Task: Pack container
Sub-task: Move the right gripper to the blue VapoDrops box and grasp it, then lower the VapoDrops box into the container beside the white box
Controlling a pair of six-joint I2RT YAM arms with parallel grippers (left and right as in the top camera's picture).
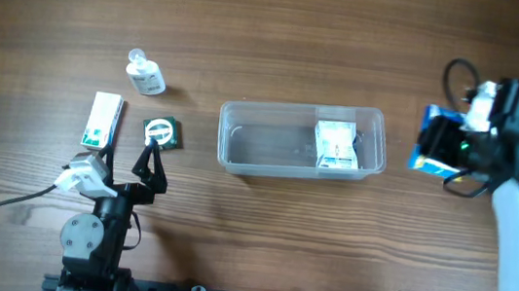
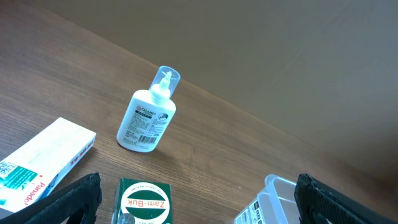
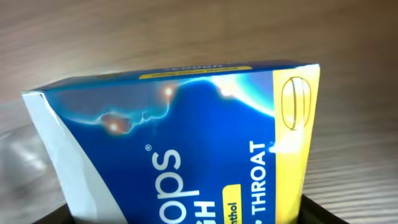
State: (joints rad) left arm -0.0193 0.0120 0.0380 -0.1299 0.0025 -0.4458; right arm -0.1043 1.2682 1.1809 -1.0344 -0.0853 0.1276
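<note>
Clear rectangular plastic container [image 1: 259,147] sat at table centre, white carton [image 1: 335,144] in its 3 o'clock end | right gripper [image 1: 454,144] at container's 3 o'clock, clamped on blue-and-yellow cardboard box [image 3: 186,143] | left gripper [image 1: 129,155] at 8 o'clock, fingers wide apart

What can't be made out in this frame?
Right wrist: the blue box has its brand name cut off by the bottom edge; only "ops" and "THROAT" read.
Overhead: print on the white box inside the container is too small; left wrist shows only its corner.
Left wrist: the Zam-Buk box is cut off by the bottom edge.
</note>
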